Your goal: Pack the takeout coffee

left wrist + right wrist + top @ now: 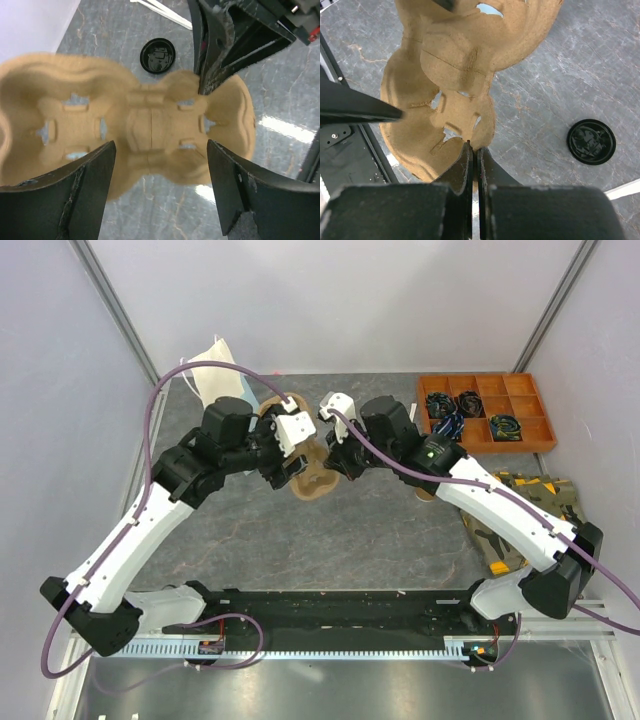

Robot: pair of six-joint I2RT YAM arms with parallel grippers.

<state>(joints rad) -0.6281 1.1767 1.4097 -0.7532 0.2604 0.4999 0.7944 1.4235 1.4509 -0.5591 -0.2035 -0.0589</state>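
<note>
Both arms tend the pulp carrier (pixel 150 115): right end effector (pixel 474 146) pinches its rim; left end effector (pixel 160 150), open astride, should close centred.

Bright even light, soft shadows, blurred foreground

Grey stone-look table (pixel 380 540) — black lid (pixel 591 141), orange tray (pixel 485 410) back R, camo cloth (pixel 525 510) R, bag (pixel 212 372) back L

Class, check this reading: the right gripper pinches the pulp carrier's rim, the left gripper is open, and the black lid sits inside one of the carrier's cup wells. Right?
No: the black lid lies on the table, apart from the pulp carrier; the right wrist view shows it. The right gripper does pinch the rim and the left gripper is open.
</note>
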